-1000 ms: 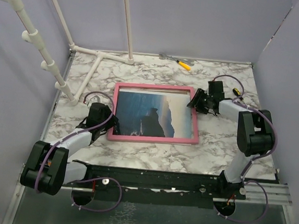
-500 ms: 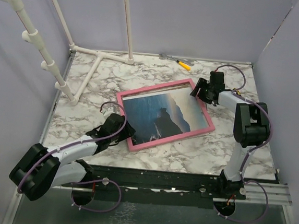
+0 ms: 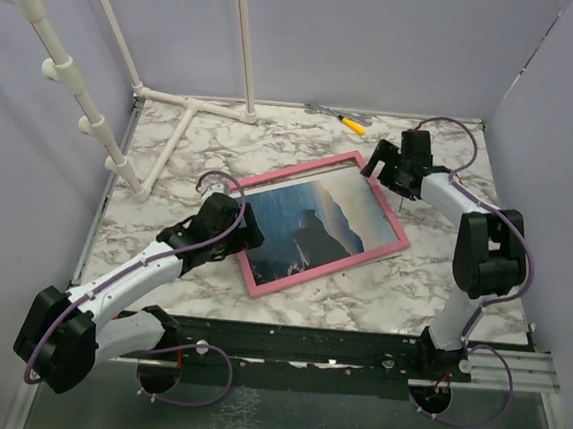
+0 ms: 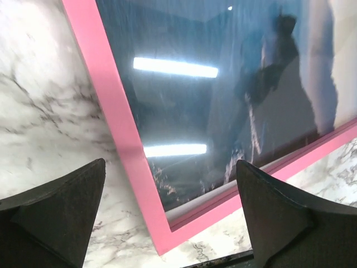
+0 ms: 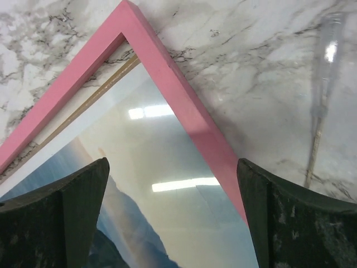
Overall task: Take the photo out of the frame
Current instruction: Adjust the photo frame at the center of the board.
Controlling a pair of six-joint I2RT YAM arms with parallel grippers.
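The frame, pink-bordered, lies face up and skewed on the marble table, its far right corner toward the back. The photo of lake and mountains sits inside it under reflective glass. My left gripper hovers open over the frame's near left corner; in the left wrist view the pink border and photo show between the spread fingers of the gripper. My right gripper is open above the far right corner, with border and photo between the gripper's fingers. Neither holds anything.
A white pipe rack stands on the table's back left. A yellow-handled tool lies at the back edge. A clear thin tube rests on the marble just right of the frame corner. Purple walls enclose the table.
The frame has turned from square to skewed. Both grippers have opened and let go of its edges; the left gripper has lifted away from the near left corner.
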